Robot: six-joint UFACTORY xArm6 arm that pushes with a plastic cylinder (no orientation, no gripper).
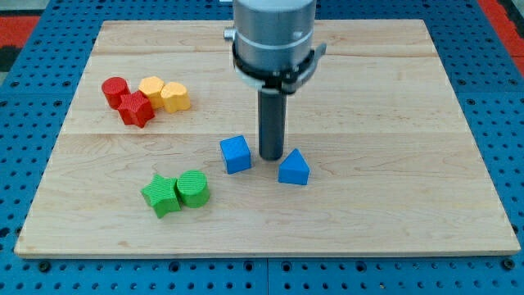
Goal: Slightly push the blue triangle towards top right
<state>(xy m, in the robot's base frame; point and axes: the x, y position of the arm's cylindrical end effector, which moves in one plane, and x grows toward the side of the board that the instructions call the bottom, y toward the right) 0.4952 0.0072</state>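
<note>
The blue triangle [294, 168] lies on the wooden board [393, 123] a little below its middle. My tip [271, 156] stands just to the upper left of the triangle, close to it, between it and a blue cube [236, 154] on the tip's left. The tip touches neither block.
A red cylinder [115, 89] and a red star [136, 109] sit at the view's left, with a yellow-orange block [151, 87] and a yellow block [174, 97] beside them. A green star [161, 195] and a green cylinder [193, 188] lie lower left.
</note>
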